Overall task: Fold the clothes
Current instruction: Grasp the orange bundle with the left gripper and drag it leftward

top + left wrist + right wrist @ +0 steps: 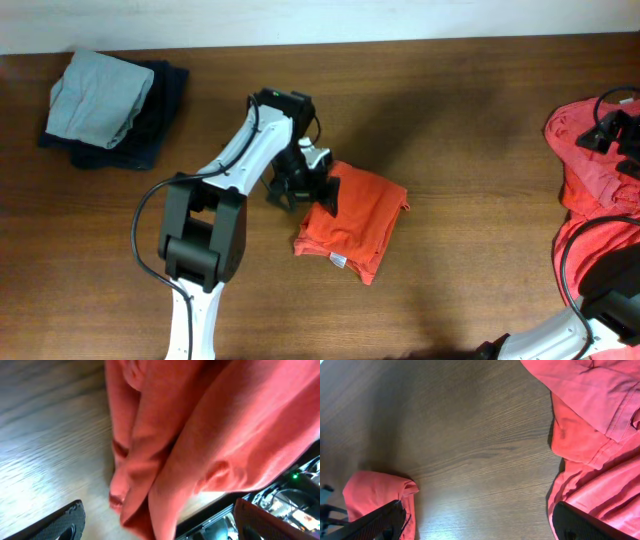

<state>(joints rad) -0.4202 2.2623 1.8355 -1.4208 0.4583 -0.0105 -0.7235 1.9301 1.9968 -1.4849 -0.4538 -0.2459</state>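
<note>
A folded orange-red T-shirt point(355, 222) lies at the table's middle, with a small white label point(338, 261) at its near edge. My left gripper point(305, 195) is open at the shirt's left edge. In the left wrist view its fingers point(160, 527) are spread wide, and the shirt's folded edge point(200, 435) hangs between them without being pinched. My right gripper point(612, 130) is open and empty at the far right, over a loose pile of orange-red shirts point(590, 200). Its wrist view shows the spread fingers point(480, 525) over bare wood, the pile point(600, 435) on the right and the folded shirt point(375, 490) at lower left.
A pale grey-green folded garment point(100, 95) lies on a dark navy folded garment point(155, 130) at the back left. The brown wooden table point(460, 120) ends at a pale wall along the top. The left arm's base stands at the front left point(200, 250).
</note>
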